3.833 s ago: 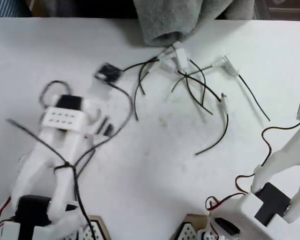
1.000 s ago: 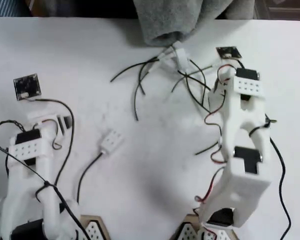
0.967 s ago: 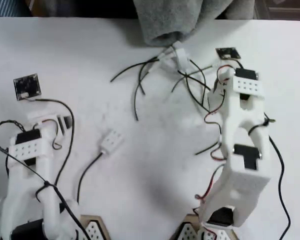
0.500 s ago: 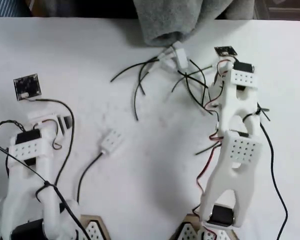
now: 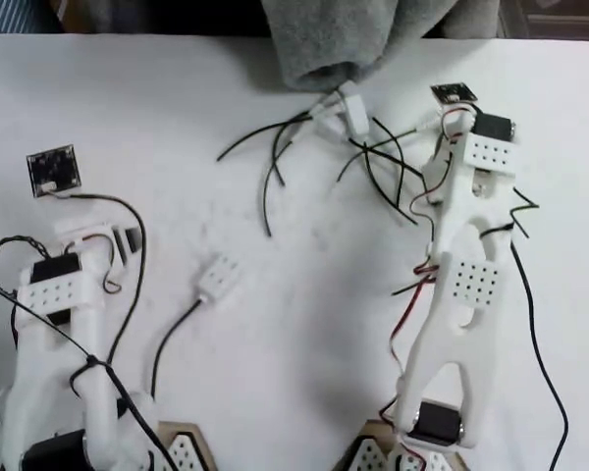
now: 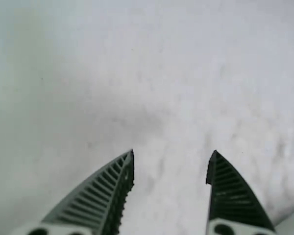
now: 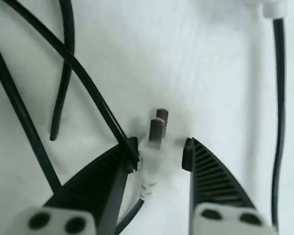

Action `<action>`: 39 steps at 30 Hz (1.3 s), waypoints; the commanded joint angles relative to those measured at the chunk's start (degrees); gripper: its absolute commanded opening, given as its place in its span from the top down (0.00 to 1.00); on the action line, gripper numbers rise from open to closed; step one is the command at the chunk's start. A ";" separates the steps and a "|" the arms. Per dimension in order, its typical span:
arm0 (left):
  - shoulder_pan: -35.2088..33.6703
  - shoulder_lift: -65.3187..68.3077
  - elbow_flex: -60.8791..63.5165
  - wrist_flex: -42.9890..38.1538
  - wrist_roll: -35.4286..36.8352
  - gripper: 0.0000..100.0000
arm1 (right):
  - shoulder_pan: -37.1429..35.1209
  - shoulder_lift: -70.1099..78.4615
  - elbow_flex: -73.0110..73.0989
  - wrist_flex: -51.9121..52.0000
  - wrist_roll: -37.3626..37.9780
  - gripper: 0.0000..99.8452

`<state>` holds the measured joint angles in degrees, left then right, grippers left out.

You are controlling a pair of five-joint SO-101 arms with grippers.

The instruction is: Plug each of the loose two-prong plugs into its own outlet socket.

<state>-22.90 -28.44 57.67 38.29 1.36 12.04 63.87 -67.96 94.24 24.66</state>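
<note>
- Left gripper (image 6: 171, 156): low over the near-left part of the white table (image 5: 304, 334). Its 2 dark ribbed fingers are spread apart over bare surface, with nothing between them.
- White rectangular outlet socket block (image 5: 219, 278): lies flat to the right of the left arm (image 5: 54, 294), apart from it. Long axis runs diagonally, near-left to far-right. Its black cord (image 5: 160, 353) leaves the near end and trails toward the front edge.
- Right arm (image 5: 461, 285): stretched out over the right half of the table toward the far side.
- Right gripper (image 7: 160, 143): fingers spread, straddling a white 2-prong plug (image 7: 153, 152) without pinching it. 1 finger sits close against the side of the plug body; whether it touches cannot be told. The other stands off with a clear gap.
- The plug lies on its narrow edge on the table, long axis in line with the gripper's reach. Its 2 metal prongs (image 7: 158, 128) lie one above the other and point away from the gripper. The cord leaves the rear end and runs back under the gripper.
- Cluster of white plastic connector pieces (image 5: 342, 113): far centre of the table, with loose black cables (image 5: 266, 206) fanning out from it. Which pieces are plugs and which are sockets cannot be told.
- Grey cloth (image 5: 324, 44): draped over the far edge, just behind the cluster.
</note>
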 commanded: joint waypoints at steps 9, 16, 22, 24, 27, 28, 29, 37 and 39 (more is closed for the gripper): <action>0.75 -1.71 -0.26 -0.97 0.18 0.76 | 2.42 1.19 -5.54 1.80 2.02 0.85; 0.75 -1.71 -0.26 -0.97 0.26 0.76 | -0.84 1.71 -5.01 3.82 1.67 0.85; 0.75 -1.71 -0.26 -0.97 0.18 0.76 | -1.98 1.54 -5.54 3.38 1.67 0.85; 0.75 -1.71 -0.26 -0.97 0.18 0.76 | -1.80 1.54 -5.54 3.30 1.67 0.85; 0.75 -1.71 -0.26 -0.97 0.18 0.76 | -1.10 1.54 -5.54 1.80 2.02 0.85; 0.75 -1.71 -0.26 -0.97 0.18 0.76 | -0.66 1.54 -5.54 1.27 2.02 0.85; 0.75 -1.71 -0.26 -0.97 0.18 0.76 | -0.22 1.54 -5.54 0.57 2.02 0.85; 0.75 -1.71 -0.26 -0.97 0.18 0.76 | 1.63 1.27 -5.54 -0.04 2.02 0.97; 0.75 -1.71 -0.26 -0.97 0.18 0.76 | 1.63 1.10 -5.63 0.13 2.02 0.97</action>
<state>-22.90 -28.44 57.67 38.20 1.36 13.36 65.98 -71.03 94.59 26.33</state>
